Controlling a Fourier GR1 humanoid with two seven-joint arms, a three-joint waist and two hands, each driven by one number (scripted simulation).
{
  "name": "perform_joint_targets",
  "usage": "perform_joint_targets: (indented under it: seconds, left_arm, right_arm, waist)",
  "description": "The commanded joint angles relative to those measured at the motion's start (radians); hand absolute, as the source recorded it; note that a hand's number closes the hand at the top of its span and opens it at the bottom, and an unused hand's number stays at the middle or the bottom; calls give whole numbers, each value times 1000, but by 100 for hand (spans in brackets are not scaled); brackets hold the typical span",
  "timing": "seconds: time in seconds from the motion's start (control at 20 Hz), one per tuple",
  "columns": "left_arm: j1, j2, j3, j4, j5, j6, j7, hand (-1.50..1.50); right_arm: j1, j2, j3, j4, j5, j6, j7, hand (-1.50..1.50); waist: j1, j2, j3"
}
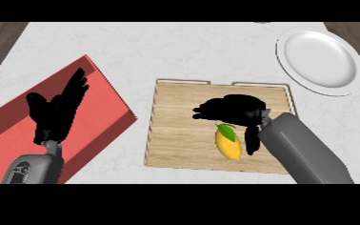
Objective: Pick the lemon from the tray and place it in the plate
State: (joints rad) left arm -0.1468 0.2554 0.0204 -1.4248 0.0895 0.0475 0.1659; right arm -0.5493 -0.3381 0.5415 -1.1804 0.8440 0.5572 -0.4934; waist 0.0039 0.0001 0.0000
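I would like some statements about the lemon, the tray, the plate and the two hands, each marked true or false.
1. The lemon lies on the wooden tray. True.
2. The plate already holds the lemon. False: the plate holds nothing; the lemon is on the tray.
3. The right hand is over the tray, close to the lemon. True.
4. The left hand is curled round the lemon. False: it is open, fingers straight, over the red mat, far from the lemon.
5. The plate stands on the red mat. False: it stands on the counter at the far right, beyond the tray.
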Motion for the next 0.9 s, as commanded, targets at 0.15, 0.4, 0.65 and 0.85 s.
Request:
perform_joint_targets:
  seconds: [0.15,0.4,0.65,0.85]
  left_arm:
    - [-23,-7,28,27,-12,-8,6,0]
    - [-12,-1,37,59,-11,-44,-55,0]
    - [-40,16,63,30,9,-45,24,0]
    - [-31,-4,29,12,-19,-32,-2,0]
  right_arm:
    - [28,60,67,-39,108,59,7,150]
    - [37,0,75,-13,113,-6,-147,150]
    - [56,51,65,-48,91,31,-89,150]
    - [17,149,-171,101,36,-55,181,150]
  waist:
    - [-2,0,0]
    - [0,1,0]
    - [-3,0,0]
    - [2,5,0]
